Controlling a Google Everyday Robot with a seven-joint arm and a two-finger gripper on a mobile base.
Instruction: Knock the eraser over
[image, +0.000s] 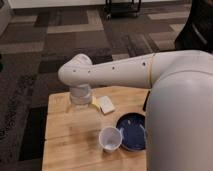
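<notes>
One each: white cup, round dark-blue plate, flat cream pad, slim dark eraser mid-right; gripper centre-left, openness can't tell.

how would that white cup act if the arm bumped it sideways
The white cup stands upright and looks empty, so probably light: it should slide or tip easily. On its side its round wall would likely roll. The blue plate beside it might stop it. The gripper hangs over the far part of the table, by the cream pad.
</notes>
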